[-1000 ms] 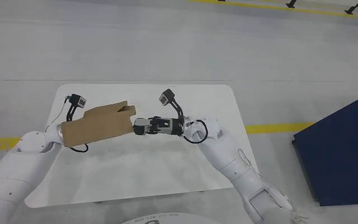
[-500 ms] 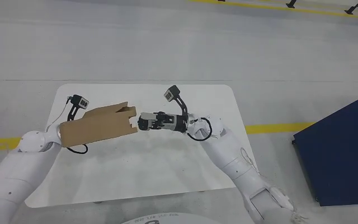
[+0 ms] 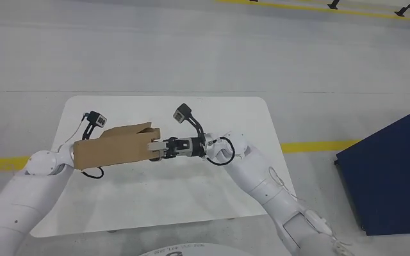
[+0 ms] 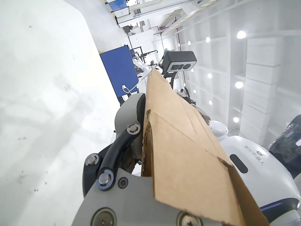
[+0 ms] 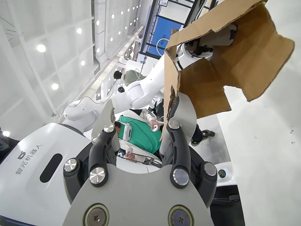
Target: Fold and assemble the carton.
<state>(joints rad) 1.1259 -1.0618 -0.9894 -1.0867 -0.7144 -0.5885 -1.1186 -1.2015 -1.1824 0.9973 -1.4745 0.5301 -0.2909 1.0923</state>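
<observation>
A brown carton [image 3: 115, 147] hangs above the left half of the white table [image 3: 192, 192], lying lengthwise with its open end toward the middle. My left gripper [image 4: 143, 111] is shut on a side panel of the carton [image 4: 188, 147] at its far-left end; one finger is hidden behind the cardboard. My right gripper [image 3: 155, 147] stands at the open end. In the right wrist view this gripper [image 5: 145, 116] is open, and a torn flap edge of the carton [image 5: 235, 55] lies against the inner side of one finger [image 5: 185, 111]. The end flaps are splayed out.
The table's near half and right side are bare. A dark blue block [image 3: 381, 173] stands on the floor beyond the table's right edge. Yellow floor lines run past both sides of the table.
My right gripper has moved left, from a small gap beside the carton to its open end, with a flap edge now between its fingers. The carton has shifted slightly right and levelled.
</observation>
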